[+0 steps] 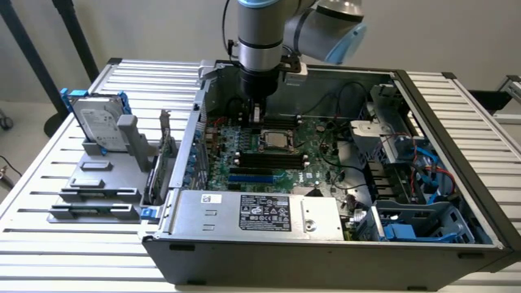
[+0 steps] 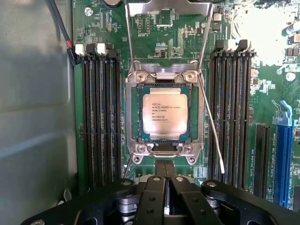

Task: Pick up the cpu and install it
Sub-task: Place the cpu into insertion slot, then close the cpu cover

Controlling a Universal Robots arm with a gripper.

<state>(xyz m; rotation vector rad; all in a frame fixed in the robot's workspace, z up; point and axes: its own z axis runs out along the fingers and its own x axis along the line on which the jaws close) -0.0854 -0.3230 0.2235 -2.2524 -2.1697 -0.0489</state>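
Wrist view has the cpu (image 2: pixel 165 111) sitting in the open motherboard socket (image 2: pixel 133 117) while the gripper (image 2: pixel 165 165) hovers near it, pinched closed around nothing, and I'd guess that light, rigid, fragile chip wants holding by opposite edges.

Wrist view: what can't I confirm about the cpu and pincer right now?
- cpu underside and socket contacts: hidden beneath the chip, wrist view.
- Load plate: cut off at the picture's edge, wrist view.
- pincer tips: too small against the board, exterior view.
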